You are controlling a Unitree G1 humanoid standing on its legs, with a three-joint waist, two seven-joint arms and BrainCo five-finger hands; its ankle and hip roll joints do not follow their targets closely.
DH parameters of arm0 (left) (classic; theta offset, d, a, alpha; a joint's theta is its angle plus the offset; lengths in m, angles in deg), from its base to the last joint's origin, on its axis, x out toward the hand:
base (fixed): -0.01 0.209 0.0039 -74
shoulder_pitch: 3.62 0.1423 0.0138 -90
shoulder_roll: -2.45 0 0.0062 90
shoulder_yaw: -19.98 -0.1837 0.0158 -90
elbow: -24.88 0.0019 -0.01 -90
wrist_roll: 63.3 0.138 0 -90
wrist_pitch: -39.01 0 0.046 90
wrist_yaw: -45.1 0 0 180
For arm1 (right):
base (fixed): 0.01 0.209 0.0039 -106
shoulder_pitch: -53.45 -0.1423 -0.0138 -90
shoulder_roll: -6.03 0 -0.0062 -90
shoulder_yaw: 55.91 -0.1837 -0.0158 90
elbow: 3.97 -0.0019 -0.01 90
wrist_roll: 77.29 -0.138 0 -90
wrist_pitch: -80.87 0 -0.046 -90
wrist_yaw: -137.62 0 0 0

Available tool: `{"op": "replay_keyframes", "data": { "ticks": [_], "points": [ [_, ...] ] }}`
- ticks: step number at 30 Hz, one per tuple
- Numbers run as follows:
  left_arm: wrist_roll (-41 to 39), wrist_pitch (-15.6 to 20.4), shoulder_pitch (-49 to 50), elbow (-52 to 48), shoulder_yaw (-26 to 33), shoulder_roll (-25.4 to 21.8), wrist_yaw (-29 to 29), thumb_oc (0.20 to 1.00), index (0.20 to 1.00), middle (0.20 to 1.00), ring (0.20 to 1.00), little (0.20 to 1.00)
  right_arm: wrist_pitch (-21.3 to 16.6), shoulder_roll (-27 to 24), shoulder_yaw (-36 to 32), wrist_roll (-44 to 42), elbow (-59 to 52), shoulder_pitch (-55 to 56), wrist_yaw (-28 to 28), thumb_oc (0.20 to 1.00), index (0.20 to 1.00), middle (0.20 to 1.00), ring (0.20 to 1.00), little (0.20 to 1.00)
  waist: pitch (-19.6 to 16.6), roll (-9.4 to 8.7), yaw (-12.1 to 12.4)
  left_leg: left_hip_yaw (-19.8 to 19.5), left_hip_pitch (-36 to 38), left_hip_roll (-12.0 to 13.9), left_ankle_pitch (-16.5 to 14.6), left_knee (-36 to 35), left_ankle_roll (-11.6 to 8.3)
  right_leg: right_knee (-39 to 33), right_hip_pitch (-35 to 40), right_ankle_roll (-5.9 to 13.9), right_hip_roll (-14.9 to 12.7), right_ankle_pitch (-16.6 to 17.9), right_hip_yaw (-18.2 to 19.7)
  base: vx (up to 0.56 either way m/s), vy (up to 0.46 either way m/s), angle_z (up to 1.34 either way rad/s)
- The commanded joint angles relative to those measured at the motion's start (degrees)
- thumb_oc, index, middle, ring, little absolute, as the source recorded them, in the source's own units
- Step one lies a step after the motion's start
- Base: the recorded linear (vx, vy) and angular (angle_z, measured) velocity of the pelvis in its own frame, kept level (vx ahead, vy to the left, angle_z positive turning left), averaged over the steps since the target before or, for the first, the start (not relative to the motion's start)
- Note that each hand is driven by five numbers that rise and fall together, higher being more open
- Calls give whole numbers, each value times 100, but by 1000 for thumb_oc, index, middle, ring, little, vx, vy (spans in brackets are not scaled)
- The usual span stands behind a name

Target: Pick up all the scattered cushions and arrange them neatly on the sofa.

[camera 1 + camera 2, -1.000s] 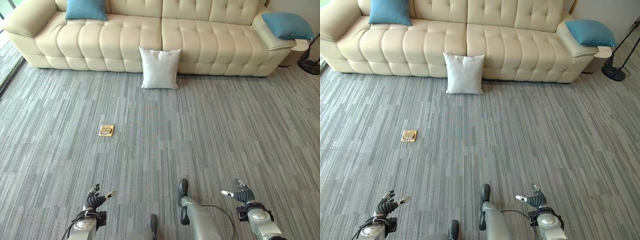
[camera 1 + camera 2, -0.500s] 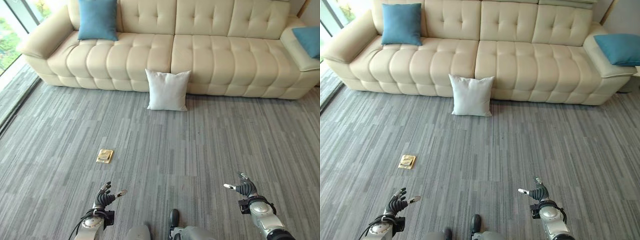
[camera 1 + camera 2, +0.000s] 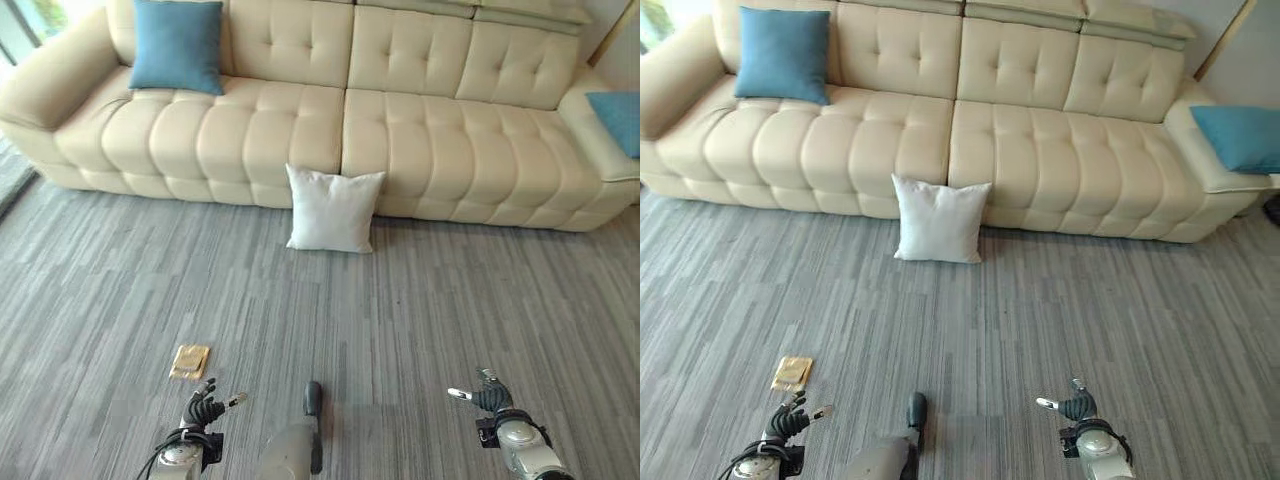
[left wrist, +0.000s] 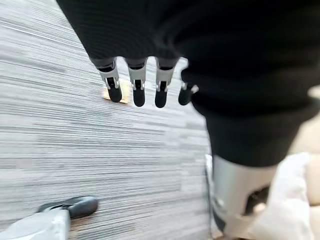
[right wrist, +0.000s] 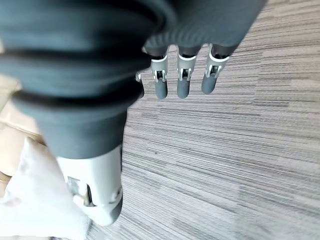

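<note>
Nearest, the left hand and right hand hang low over the carpet, fingers relaxed and holding nothing — the white cushion is well apart from them, leaning against the sofa front (two blue cushions already sit up there).

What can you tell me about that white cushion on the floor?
The white cushion is square and plain, of soft-looking cloth with pointed corners. It stands upright on the grey carpet, leaning back against the front of the cream sofa near its middle seam. Nothing else touches it, and both hands are well short of it.
</note>
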Motion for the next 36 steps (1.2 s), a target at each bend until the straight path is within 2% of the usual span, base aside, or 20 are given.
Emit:
{"op": "replay_keyframes", "data": {
  "ticks": [1,4,8,10,11,12,13,15,18,21,23,24,25,26,27,28,29,30,34,36],
  "points": [
    [341,147,-132,-232,1,-367,-84,1000,1000,1000,1000,1000,-138,-60,56,-9,-242,-225,-12,1000,1000,1000,1000,1000,152,-19,70,-202,-56,210,-800,534,-231,-104,-492,475,-605,1682,254,224,163,-6],
    [358,137,-117,-216,-10,-368,-52,1000,1000,1000,1000,1000,-94,-48,170,43,-243,-273,55,1000,1000,1000,1000,1000,188,68,-43,-324,407,201,-985,417,-206,-239,-898,276,-678,1433,-134,331,129,6],
    [295,140,-124,-85,-15,-317,-65,1000,1000,1000,1000,1000,-59,-113,248,67,-214,-415,71,1000,1000,1000,1000,1000,338,111,-213,-414,980,122,-1338,337,-245,-1260,-1421,314,-727,1363,-625,371,35,8],
    [277,156,-147,53,7,-241,-72,1000,1000,1000,1000,1000,-39,-180,280,119,-203,-414,92,1000,1000,1000,1000,1000,410,95,-319,-565,1327,29,-1568,360,-322,-2020,-1626,462,-689,1575,-687,744,-107,11],
    [313,156,-163,159,-5,-172,-94,1000,1000,1000,1000,1000,-18,-246,255,194,-196,-346,94,1000,1000,1000,1000,1000,374,104,-464,-889,1746,58,-1743,270,-461,-2286,-1974,570,-621,1862,-422,733,-164,50],
    [313,157,-163,161,-7,-168,-95,1000,1000,1000,1000,1000,-18,-250,255,194,-196,-345,94,1000,1000,1000,1000,1000,376,119,-464,-892,1759,73,-1751,263,-464,-2280,-1965,568,-609,1852,-430,956,-283,78],
    [330,172,-100,94,-38,-169,-52,1000,1000,1000,1000,1000,-37,-250,230,129,-260,-248,150,1000,1000,1000,1000,1000,284,82,-472,-980,1973,169,-1818,203,-593,-2271,-1808,505,-674,1852,-482,465,-177,74],
    [350,144,-83,119,-83,-130,-38,1000,1000,1000,1000,1000,-59,-267,210,116,-302,-220,158,1000,1000,1000,1000,1000,194,156,-535,-1011,2047,403,-1681,245,-736,-2077,-1784,407,-637,1796,-588,475,-231,58],
    [387,123,-29,20,-111,-112,9,1000,1000,1000,1000,1000,-123,-316,133,36,-526,-72,175,1000,1000,1000,1000,1000,106,265,-607,-1026,1987,818,-1128,547,-1010,-1944,-1614,217,-465,1510,-756,347,-245,80],
    [397,99,-34,-20,-165,-79,69,1000,1000,1000,1000,1000,-165,-379,61,-88,-533,-34,159,1000,1000,1000,1000,1000,149,266,-631,-950,1606,1021,-484,1346,-1005,-1912,-1377,-4,-323,1249,-732,254,-207,11],
    [384,78,-101,15,-233,-19,78,1000,1000,1000,1000,1000,-134,-421,15,-156,-461,-43,96,1000,1000,1000,1000,1000,167,230,-642,-659,1309,1120,-476,1593,-858,-1933,-1188,-129,-269,1067,-650,284,-190,-41],
    [397,80,-124,37,-273,4,88,1000,1000,1000,1000,1000,-127,-439,15,-159,-438,-65,78,1000,1000,1000,1000,1000,188,246,-609,-617,1250,1041,-673,1536,-817,-1952,-1098,-129,-231,1015,-588,207,-106,-47],
    [396,80,-126,39,-272,1,87,1000,1000,1000,1000,1000,-127,-436,14,-159,-438,-67,78,1000,1000,1000,1000,1000,175,230,-617,-620,1235,1022,-648,1518,-811,-1961,-1113,-126,-249,1029,-590,152,-41,-46],
    [426,90,-129,50,-313,21,115,1000,1000,1000,1000,1000,-132,-455,-5,-162,-409,-76,77,1000,1000,1000,1000,1000,185,238,-600,-581,1129,873,-898,1424,-763,-2012,-1021,-119,-234,992,-545,184,-24,-41],
    [521,89,-178,76,-398,46,144,1000,1000,1000,1000,1000,-137,-473,-37,-156,-391,-94,76,1000,1000,1000,1000,1000,160,197,-598,-494,870,520,-1248,1166,-687,-2127,-917,-78,-263,982,-487,275,-21,-33],
    [536,97,-181,38,-423,45,162,1000,1000,1000,1000,1000,-126,-467,-35,-164,-353,-131,35,1000,1000,1000,1000,1000,205,201,-491,-496,427,47,-1299,986,-633,-2277,-727,-40,-168,974,-358,191,-2,2],
    [536,97,-183,38,-422,42,162,1000,1000,1000,1000,1000,-126,-465,-35,-164,-352,-133,35,1000,1000,1000,1000,1000,187,193,-499,-500,408,38,-1275,968,-631,-2282,-749,-38,-177,985,-363,144,27,4],
    [553,93,-171,127,-378,45,124,1000,1000,1000,1000,1000,-104,-461,-12,-108,-204,-174,14,1000,1000,1000,1000,1000,211,252,-387,-664,327,-182,-1182,736,-688,-2328,-607,13,-27,1001,-206,125,52,-22],
    [490,109,-20,93,-300,88,156,1000,1000,1000,1000,1000,-88,-367,65,10,-288,-117,98,1000,1000,1000,1000,1000,163,311,-361,-880,691,-224,-1168,348,-498,-1911,-645,124,59,914,-89,129,77,-86],
    [473,110,29,115,-244,73,144,1000,1000,1000,1000,1000,-67,-350,105,68,-285,-147,115,1000,1000,1000,1000,1000,174,328,-311,-776,780,-191,-1199,311,-431,-1654,-733,177,16,897,-73,106,79,-38]
  ]
}}
